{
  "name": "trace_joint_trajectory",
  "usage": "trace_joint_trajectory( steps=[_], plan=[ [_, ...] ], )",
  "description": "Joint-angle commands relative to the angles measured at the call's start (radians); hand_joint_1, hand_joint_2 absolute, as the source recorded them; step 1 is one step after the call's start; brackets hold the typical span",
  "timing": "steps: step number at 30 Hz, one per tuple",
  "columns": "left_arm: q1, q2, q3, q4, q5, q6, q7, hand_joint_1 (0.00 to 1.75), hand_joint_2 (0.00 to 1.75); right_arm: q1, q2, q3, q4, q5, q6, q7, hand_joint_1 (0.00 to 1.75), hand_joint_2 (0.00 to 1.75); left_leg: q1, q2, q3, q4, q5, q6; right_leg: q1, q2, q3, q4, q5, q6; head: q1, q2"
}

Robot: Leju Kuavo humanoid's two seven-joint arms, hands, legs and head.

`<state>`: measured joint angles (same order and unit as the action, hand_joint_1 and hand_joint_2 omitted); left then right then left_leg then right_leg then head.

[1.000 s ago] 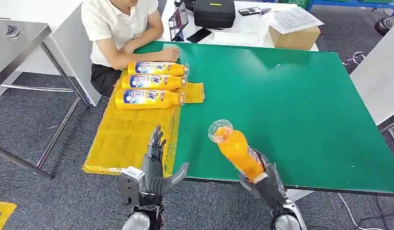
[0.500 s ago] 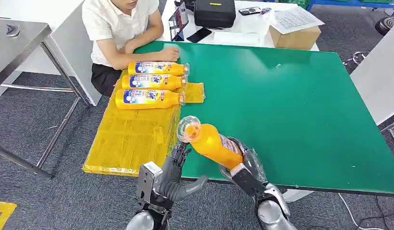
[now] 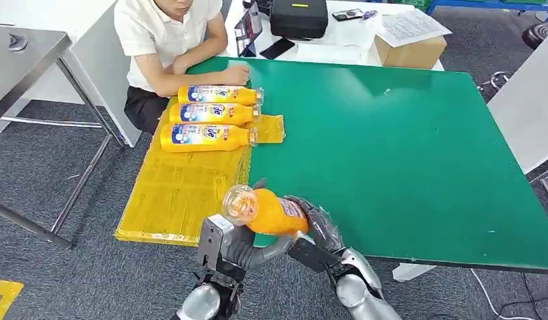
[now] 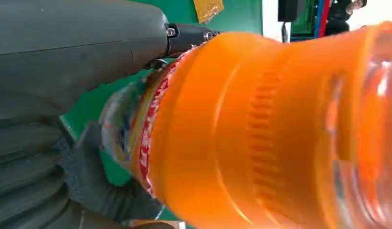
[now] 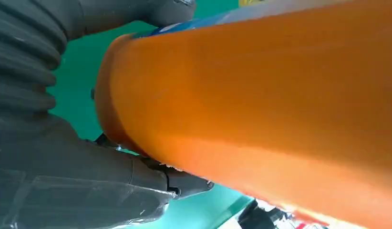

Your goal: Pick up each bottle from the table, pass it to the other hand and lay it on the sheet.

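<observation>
Handover at the near edge of the green tabletop (image 3: 405, 153): the right hand (image 3: 318, 227) grips the orange bottle (image 3: 268, 210) by its base, cap aimed left so the left hand (image 3: 241, 250), cupped beneath, can take it; whether it grips, I cannot tell. Three bottles (image 3: 208, 115) line the yellow sheet (image 3: 178, 193).

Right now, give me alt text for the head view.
The right hand holds an orange bottle at the green table's near edge, cap toward the left hand just under it. Three more bottles lie on the yellow sheet, with a person seated behind them.
</observation>
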<state>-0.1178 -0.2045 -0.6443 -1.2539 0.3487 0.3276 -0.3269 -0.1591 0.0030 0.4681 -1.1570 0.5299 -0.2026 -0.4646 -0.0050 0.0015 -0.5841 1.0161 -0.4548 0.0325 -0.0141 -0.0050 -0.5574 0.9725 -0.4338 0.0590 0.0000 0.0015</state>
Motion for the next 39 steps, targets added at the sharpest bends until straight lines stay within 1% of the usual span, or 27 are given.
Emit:
trace_joint_trajectory(
  steps=[1,3,5,7,8,9,20,21,22,23,24,26,29,30,31,32,33,34,35,36,37,38,39],
  plan=[
    [-0.074,-0.031,0.059,0.076,0.004,0.105,-0.078,0.00,1.75,-0.053,0.012,0.107,0.097,0.025,-0.024,0.009,1.75,1.75,0.001,0.002,0.002,0.000,0.000,-0.002,0.001,0.002,0.002,-0.001,0.000,-0.002,0.000,0.000],
    [-0.085,-0.040,0.072,0.073,0.005,0.135,-0.099,0.00,1.75,-0.054,0.007,0.134,0.090,0.034,-0.026,0.010,1.75,1.75,0.001,0.001,0.001,0.000,0.000,-0.002,0.001,0.001,0.001,0.000,0.000,-0.002,0.000,0.000],
    [-0.096,-0.043,0.067,0.088,0.014,0.134,-0.091,0.00,1.75,-0.054,0.008,0.147,0.083,0.022,-0.021,0.009,1.75,1.75,0.001,0.001,0.001,0.000,0.000,-0.002,0.001,0.001,0.001,0.000,0.000,-0.002,0.000,0.000],
    [-0.099,-0.036,0.040,0.098,0.074,0.050,-0.051,0.00,1.75,-0.066,0.004,0.162,0.080,-0.009,-0.002,-0.002,1.75,1.75,0.001,0.001,0.000,0.000,0.000,-0.001,0.001,0.001,0.000,0.000,0.000,-0.001,0.000,0.000],
    [-0.098,-0.032,0.026,0.100,0.080,0.031,-0.049,1.55,1.75,-0.070,0.004,0.164,0.078,-0.028,0.008,-0.009,1.75,1.75,0.001,0.000,0.001,0.000,0.000,-0.002,0.001,0.001,0.001,0.000,0.000,-0.002,0.000,0.000],
    [-0.099,-0.030,0.013,0.102,0.058,0.031,-0.065,1.75,1.75,-0.075,0.003,0.164,0.073,-0.042,0.018,-0.012,1.75,1.75,0.001,0.000,0.001,0.000,0.000,-0.002,0.001,0.001,0.001,0.000,0.000,-0.002,0.000,0.000],
    [-0.103,-0.028,0.013,0.097,0.048,0.025,-0.078,1.75,1.75,-0.078,-0.008,0.174,0.039,-0.063,0.038,-0.014,1.75,1.75,0.000,0.001,0.001,0.000,0.000,-0.002,0.000,0.001,0.000,0.000,0.000,-0.002,0.000,0.000],
    [-0.099,-0.024,0.013,0.086,0.054,0.013,-0.075,1.75,1.75,-0.076,-0.007,0.174,0.036,-0.070,0.041,-0.017,1.62,1.75,0.000,0.001,0.001,0.000,0.000,-0.002,0.000,0.001,0.000,0.000,0.000,-0.002,0.000,0.000],
    [-0.099,-0.020,0.009,0.081,0.062,-0.004,-0.067,1.75,1.75,-0.074,-0.005,0.171,0.033,-0.092,0.052,-0.030,1.43,1.75,0.000,0.001,0.001,0.000,0.000,-0.002,0.000,0.001,0.000,0.000,0.000,-0.002,0.000,0.000],
    [-0.097,-0.019,0.009,0.078,0.079,-0.025,-0.058,1.75,1.75,-0.073,-0.001,0.168,0.031,-0.109,0.063,-0.041,0.33,1.75,0.001,0.001,0.001,0.000,0.000,-0.002,0.001,0.001,0.000,0.001,0.000,-0.002,0.000,0.000],
    [-0.097,-0.014,0.004,0.076,0.100,-0.057,-0.043,1.75,1.75,-0.071,0.008,0.165,0.028,-0.138,0.078,-0.061,0.00,1.75,0.000,0.001,0.000,0.000,0.000,-0.001,0.000,0.001,-0.001,0.000,0.000,-0.001,0.000,0.000],
    [-0.095,-0.009,-0.002,0.073,0.131,-0.096,-0.026,1.75,1.75,-0.072,0.021,0.164,0.023,-0.171,0.098,-0.078,0.00,1.75,0.000,0.001,0.001,0.000,0.000,-0.002,0.000,0.002,0.000,0.000,0.000,-0.002,0.000,0.000],
    [-0.093,-0.011,-0.008,0.067,0.123,-0.091,-0.043,1.75,1.75,-0.076,0.023,0.175,0.016,-0.182,0.112,-0.081,0.00,1.75,0.000,0.002,0.001,0.000,0.000,-0.002,0.000,0.003,0.000,0.001,0.000,-0.002,0.000,0.000],
    [-0.091,-0.012,-0.005,0.057,0.119,-0.077,-0.053,1.75,1.75,-0.072,0.023,0.174,0.013,-0.190,0.112,-0.081,0.00,0.00,0.000,0.002,0.000,0.000,0.000,-0.002,0.000,0.002,-0.001,0.001,0.000,-0.002,0.000,0.000],
    [-0.088,-0.011,0.001,0.050,0.118,-0.065,-0.060,1.75,1.75,-0.068,0.025,0.170,0.014,-0.193,0.108,-0.080,0.00,0.00,0.000,0.002,0.000,0.000,0.000,-0.002,0.000,0.002,-0.001,0.001,0.000,-0.002,0.000,0.000],
    [-0.080,-0.002,0.016,0.025,0.105,-0.036,-0.080,1.75,1.75,-0.056,0.023,0.159,0.013,-0.171,0.056,-0.078,0.00,0.00,0.001,0.003,0.001,0.000,-0.001,-0.002,0.001,0.003,0.000,0.001,0.000,-0.002,0.000,0.000],
    [-0.068,0.007,0.029,-0.002,0.071,0.002,-0.101,1.75,1.75,-0.036,0.024,0.119,-0.003,-0.156,-0.036,-0.084,0.00,0.00,0.001,0.002,0.000,0.000,0.000,-0.002,0.001,0.002,-0.001,0.001,0.000,-0.002,0.000,0.000],
    [-0.048,0.019,0.042,-0.035,0.043,0.023,-0.107,1.75,1.75,-0.015,0.021,0.080,-0.026,-0.168,-0.075,-0.088,0.00,0.00,0.000,0.001,0.000,0.000,0.000,-0.001,0.000,0.002,-0.001,0.000,0.000,-0.001,0.000,0.000],
    [-0.025,0.037,0.055,-0.068,-0.029,0.080,-0.126,1.75,1.75,0.021,0.029,0.000,-0.070,-0.181,-0.175,-0.096,0.00,0.00,0.000,0.002,0.001,-0.001,0.000,-0.002,0.000,0.002,0.000,0.000,0.000,-0.002,0.000,0.000],
    [0.008,0.055,0.079,-0.107,-0.110,0.138,-0.146,1.75,1.75,0.059,0.027,-0.088,-0.131,-0.155,-0.308,-0.118,0.00,0.00,0.000,0.001,0.001,-0.001,0.000,-0.002,0.000,0.001,0.000,0.000,0.000,-0.002,0.000,0.000],
    [0.032,0.064,0.101,-0.133,-0.144,0.160,-0.156,1.75,1.75,0.086,0.024,-0.150,-0.179,-0.158,-0.356,-0.129,0.00,0.00,0.000,0.000,0.000,-0.001,0.000,-0.001,0.000,0.000,0.000,0.000,0.000,-0.001,0.000,0.000],
    [0.065,0.071,0.136,-0.166,-0.189,0.198,-0.170,1.75,1.75,0.122,0.032,-0.248,-0.244,-0.143,-0.460,-0.151,0.00,0.00,0.000,0.000,0.002,-0.002,0.000,-0.002,0.000,0.000,0.001,0.000,-0.001,-0.002,0.000,0.000],
    [0.081,0.075,0.161,-0.185,-0.218,0.222,-0.179,1.75,1.75,0.143,0.046,-0.316,-0.284,-0.136,-0.494,-0.164,0.00,0.00,0.000,0.000,0.001,-0.001,0.000,-0.002,0.000,0.000,0.000,0.000,-0.001,-0.002,0.000,0.000]
  ],
)
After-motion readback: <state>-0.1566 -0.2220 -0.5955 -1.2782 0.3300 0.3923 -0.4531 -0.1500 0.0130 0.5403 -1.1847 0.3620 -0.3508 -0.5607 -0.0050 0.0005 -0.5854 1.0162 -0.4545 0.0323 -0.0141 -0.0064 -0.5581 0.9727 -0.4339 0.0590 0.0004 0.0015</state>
